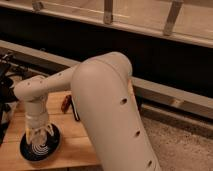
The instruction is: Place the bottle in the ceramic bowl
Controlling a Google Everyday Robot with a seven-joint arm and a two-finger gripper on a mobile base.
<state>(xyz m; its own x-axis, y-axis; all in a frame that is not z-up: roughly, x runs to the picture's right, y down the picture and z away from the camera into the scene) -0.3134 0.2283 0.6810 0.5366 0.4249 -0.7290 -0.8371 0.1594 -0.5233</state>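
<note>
The dark glossy ceramic bowl point(26, 150) sits on the wooden table point(75, 145) at the lower left. My gripper point(40, 138) points down at a slant over the bowl's middle, its tip at or just inside the rim. A pale shape point(41, 148) shows in the bowl right under the gripper. It may be the bottle, but I cannot tell it apart from the gripper's own parts. My wide white arm point(107, 110) fills the middle of the view and hides part of the table.
A small reddish-brown thing point(65, 103) and a thin dark object point(75, 111) lie on the table behind the bowl. Dark equipment point(6, 85) stands at the left edge. Speckled floor point(185, 145) lies to the right, below a grey ledge point(170, 97).
</note>
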